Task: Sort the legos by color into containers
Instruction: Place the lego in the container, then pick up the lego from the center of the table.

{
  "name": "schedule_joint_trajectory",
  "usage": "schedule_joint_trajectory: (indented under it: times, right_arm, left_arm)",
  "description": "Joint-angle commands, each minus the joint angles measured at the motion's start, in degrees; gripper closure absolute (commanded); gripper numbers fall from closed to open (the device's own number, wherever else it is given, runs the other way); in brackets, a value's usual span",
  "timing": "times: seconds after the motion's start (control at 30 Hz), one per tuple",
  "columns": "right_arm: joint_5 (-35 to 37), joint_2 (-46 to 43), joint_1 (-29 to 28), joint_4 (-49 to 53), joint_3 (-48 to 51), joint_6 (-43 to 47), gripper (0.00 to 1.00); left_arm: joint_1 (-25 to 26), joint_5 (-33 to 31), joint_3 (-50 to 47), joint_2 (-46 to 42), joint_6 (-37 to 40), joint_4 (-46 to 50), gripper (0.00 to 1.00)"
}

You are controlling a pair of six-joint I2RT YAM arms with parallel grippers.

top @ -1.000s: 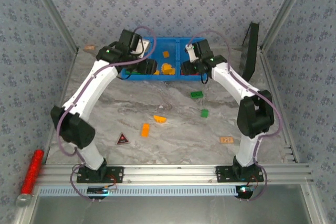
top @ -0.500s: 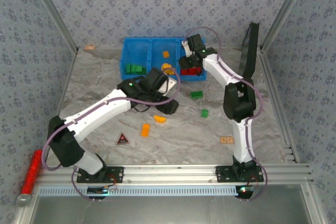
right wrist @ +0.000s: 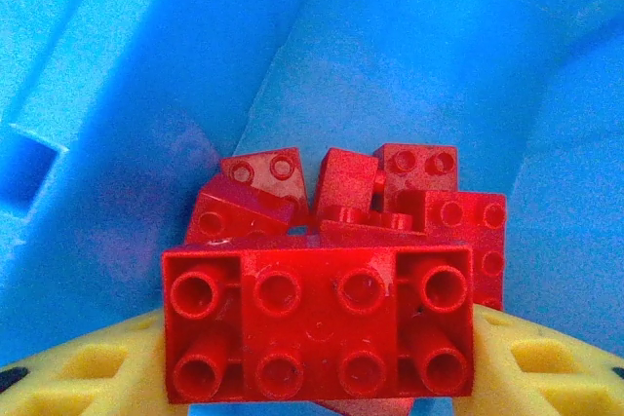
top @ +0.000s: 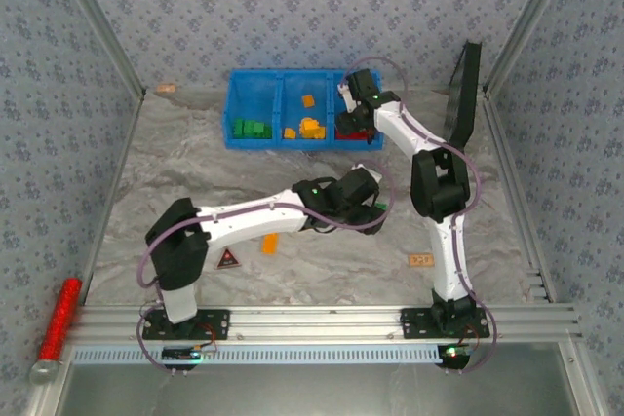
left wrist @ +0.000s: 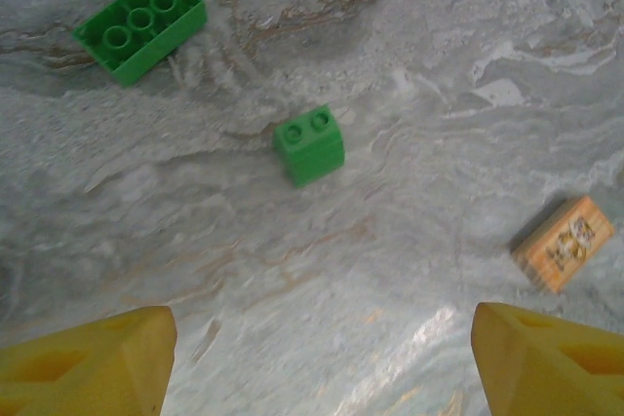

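My right pincer (right wrist: pixel 317 369) was clamped, partly closed, on a red eight-stud brick (right wrist: pixel 317 323), with a yellow finger against each short end and the studs facing the wrist camera. Just beyond it a heap of red bricks (right wrist: pixel 390 192) lay on the floor of a compartment of the blue bin (right wrist: pixel 117 65), so the held piece hung right above its own colour.

My left pincer (left wrist: pixel 317 358) stood wide open with nothing between its tips, over the bare marbled surface (left wrist: pixel 439 75). The small green two-stud brick (left wrist: pixel 310 145) lay ahead of the gap, roughly on its centre line and apart from both tips. A longer green brick (left wrist: pixel 141 24) lay farther off to the upper left, and an orange printed tile (left wrist: pixel 565 244) off to the right.

The overhead camera gave me the layout the wrist views could not. The bin (top: pixel 255 85) sat at the far side with green bricks (top: pixel 252 129) in its left compartment, orange-yellow bricks (top: pixel 307 126) in the middle one, and the right pincer (top: pixel 353 116) reaching into the right one. The left pincer (top: pixel 373 204) was stretched out to mid-surface, with one orange brick (top: pixel 269 242) and a dark triangular tag (top: pixel 226 260) lying beside that arm. From up there I could not make out either grip; only the wrist cameras showed those
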State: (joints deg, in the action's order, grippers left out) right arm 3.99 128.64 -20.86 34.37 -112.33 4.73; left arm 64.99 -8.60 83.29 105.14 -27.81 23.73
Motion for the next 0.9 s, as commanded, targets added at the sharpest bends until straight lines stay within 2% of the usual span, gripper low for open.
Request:
schedule_joint_trajectory:
  times: [0.0,0.27,0.4,0.87]
  right_arm:
    - [1.26,0.41,0.53,0.30,-0.80,1.06,0.42]
    - [0.13,-2.13,0.70,-2.56,1.05,1.93,0.31]
    - [-0.81,-4.05,0.99,-3.46,2.34,2.02,0.22]
    - [-3.67,-11.04,1.22,-3.89,5.00,1.99,0.17]
  left_arm:
    - [0.25,-2.83,5.57,4.54,-3.18,-1.77,0.21]
    - [1.28,-5.06,14.31,13.47,-4.91,3.82,0.20]
    - [1.28,-4.94,16.22,16.39,-5.23,4.31,0.20]
    - [1.10,-5.53,24.61,26.12,-4.96,7.88,0.21]
